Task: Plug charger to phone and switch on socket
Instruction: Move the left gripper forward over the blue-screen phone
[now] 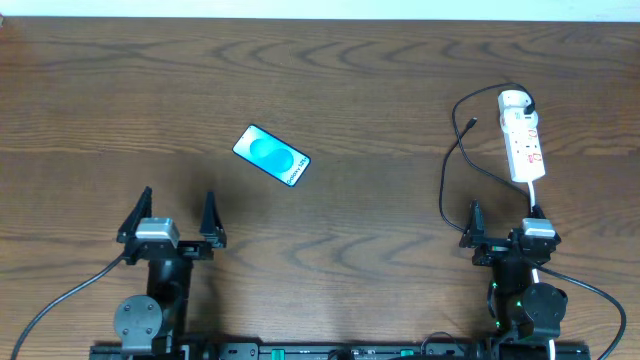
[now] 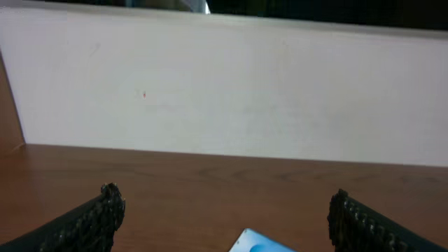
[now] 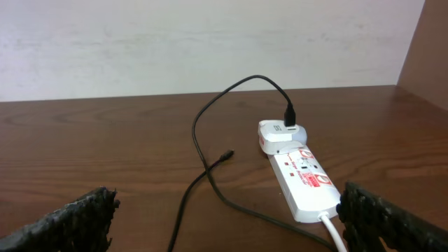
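Note:
The phone (image 1: 272, 155), its cyan screen up, lies slanted on the wooden table left of centre; in the left wrist view only its corner (image 2: 262, 243) shows at the bottom edge. The white socket (image 1: 523, 140) (image 3: 304, 182) lies at the right, with a white adapter (image 1: 514, 100) (image 3: 280, 134) plugged in at its far end. The charger's black cable (image 1: 443, 185) (image 3: 203, 119) loops from the adapter, and its plug tip (image 1: 470, 122) (image 3: 226, 155) rests free on the table. My left gripper (image 1: 178, 194) (image 2: 225, 199) is open, near of the phone. My right gripper (image 1: 503, 210) (image 3: 227, 199) is open, near of the socket.
The thick white cord (image 3: 334, 234) leaves the socket's near end and runs past my right finger. A pale wall (image 2: 224, 84) stands along the table's far edge. Black cable slack crosses the table in front of my right gripper.

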